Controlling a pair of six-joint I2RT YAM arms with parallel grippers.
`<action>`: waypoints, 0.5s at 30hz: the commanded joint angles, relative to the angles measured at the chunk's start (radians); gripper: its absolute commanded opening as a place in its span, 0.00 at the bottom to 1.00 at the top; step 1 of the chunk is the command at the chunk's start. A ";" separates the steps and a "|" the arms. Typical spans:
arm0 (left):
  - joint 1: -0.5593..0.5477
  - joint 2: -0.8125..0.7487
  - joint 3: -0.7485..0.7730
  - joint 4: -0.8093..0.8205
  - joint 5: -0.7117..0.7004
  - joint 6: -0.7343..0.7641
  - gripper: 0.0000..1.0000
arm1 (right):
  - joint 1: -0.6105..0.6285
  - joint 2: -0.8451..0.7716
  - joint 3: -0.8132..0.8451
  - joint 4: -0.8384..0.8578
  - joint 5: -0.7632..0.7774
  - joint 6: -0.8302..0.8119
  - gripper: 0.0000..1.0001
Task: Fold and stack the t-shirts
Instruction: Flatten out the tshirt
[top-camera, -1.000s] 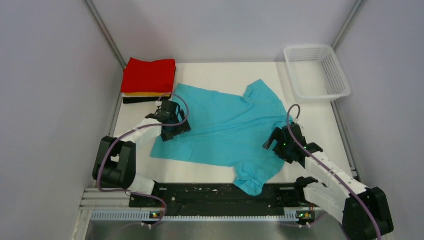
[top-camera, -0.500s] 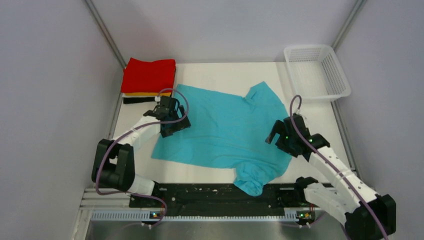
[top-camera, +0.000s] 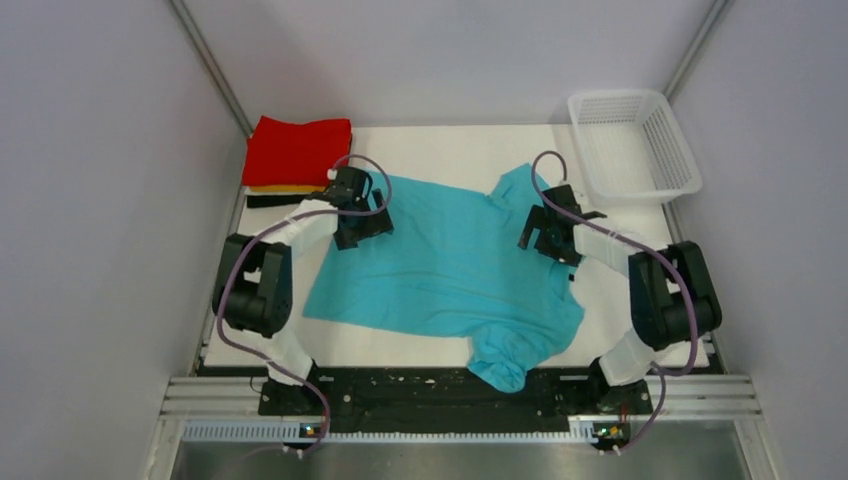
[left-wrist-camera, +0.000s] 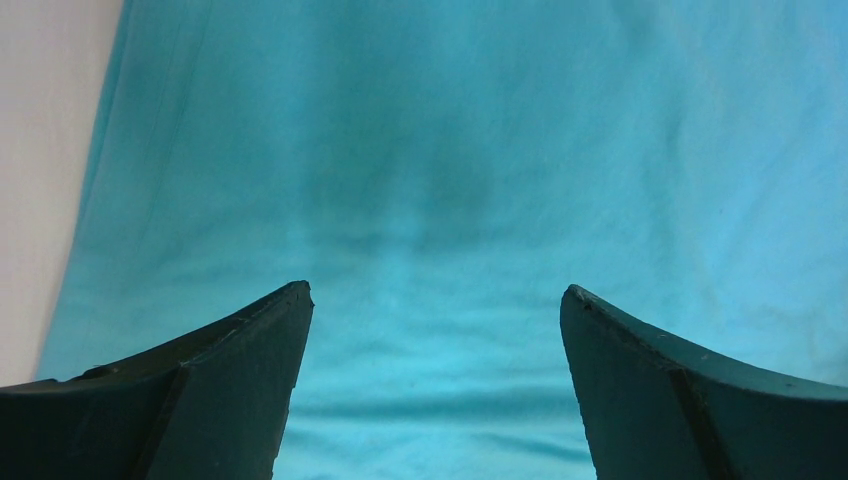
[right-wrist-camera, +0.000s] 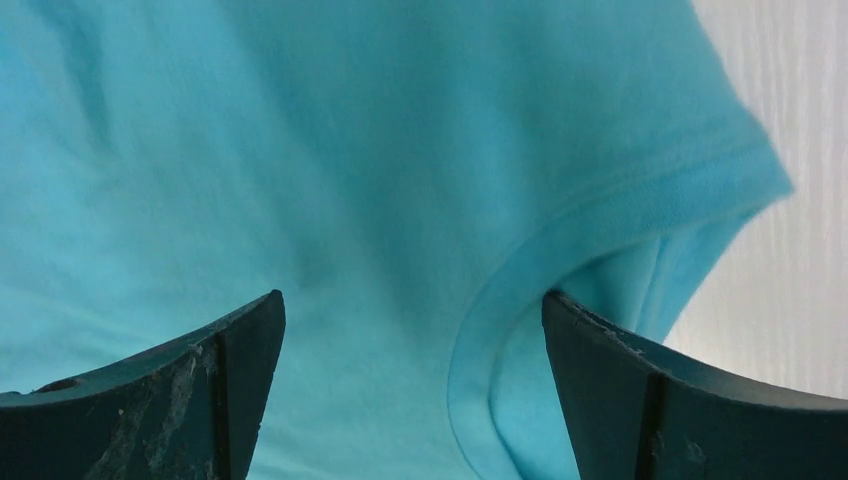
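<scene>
My left pincer (left-wrist-camera: 435, 295) hangs spread wide over the turquoise tee (top-camera: 450, 270), near its far-left corner, with only flat cloth showing between the two fingers and a strip of bare table (left-wrist-camera: 40, 150) off to the left. My right pincer (right-wrist-camera: 412, 298) is spread just as wide above the tee's right side, and the curved collar band (right-wrist-camera: 480, 330) runs up between its fingers, closer to the right one. Neither pincer pinches anything, and I cannot tell whether the fingertips touch the cloth. The tee lies open across the middle of the table, mostly flat. One sleeve (top-camera: 520, 180) points toward the far side and the other (top-camera: 500, 362) is bunched at the near edge. At the far-left corner, just beyond my left pincer, sits a folded stack with the red tee (top-camera: 298, 150) on top, an orange one (top-camera: 290, 187) under it and a black one (top-camera: 272, 200) at the bottom. A white basket (top-camera: 668, 150) stands at the far-right corner, apart from the tee.
</scene>
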 joint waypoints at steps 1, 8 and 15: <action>-0.001 0.115 0.127 0.023 -0.034 0.035 0.99 | -0.018 0.114 0.121 0.110 0.046 -0.069 0.99; 0.018 0.351 0.345 -0.059 -0.063 0.054 0.99 | -0.087 0.323 0.276 0.075 0.001 -0.074 0.99; 0.049 0.518 0.578 -0.126 -0.050 0.066 0.99 | -0.107 0.473 0.497 0.014 0.026 -0.117 0.99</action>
